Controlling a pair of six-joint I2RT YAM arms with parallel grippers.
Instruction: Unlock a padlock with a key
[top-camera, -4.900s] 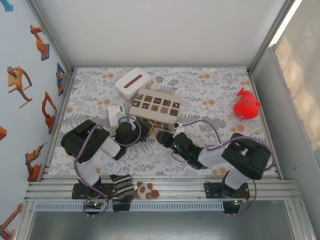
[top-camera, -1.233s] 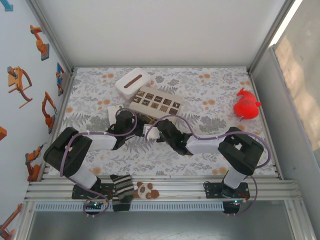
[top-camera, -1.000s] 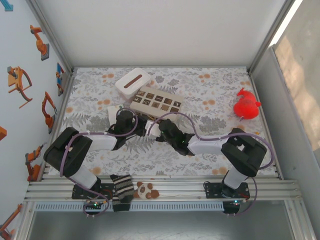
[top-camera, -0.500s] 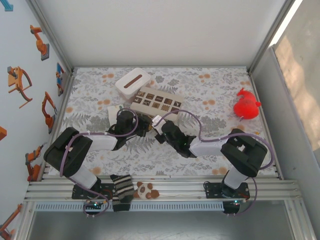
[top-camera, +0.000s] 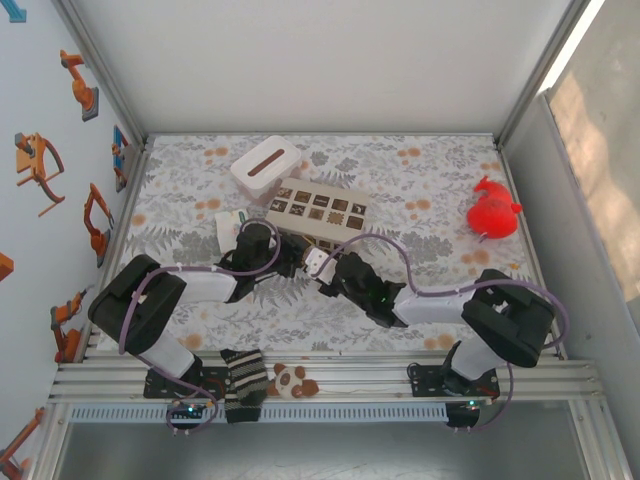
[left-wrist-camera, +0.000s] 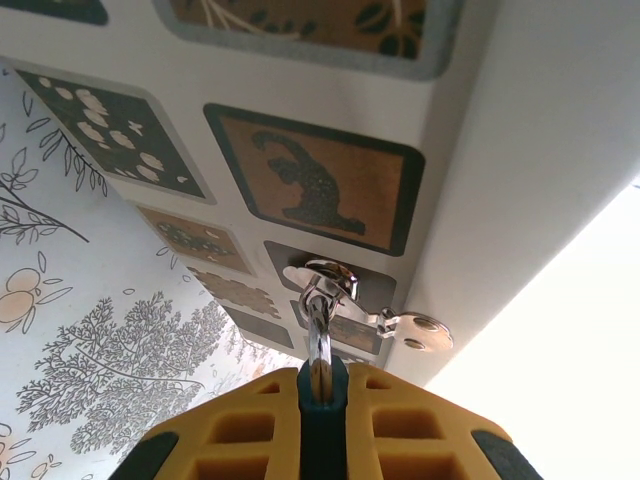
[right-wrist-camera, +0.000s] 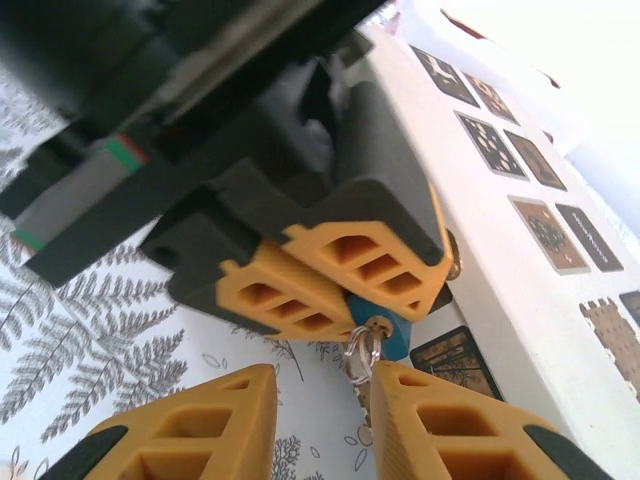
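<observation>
Padlock shows as a blue body in the left claw, near the box; locked or not, I cannot tell. The left claw is clamped on the blue padlock. The right claw stands apart around the ring. Unlocking seems unfinished.

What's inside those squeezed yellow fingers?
The left gripper pinches a blue padlock; a silver ring hangs from the key in it. Whatever lies deeper in the grip is covered.
</observation>
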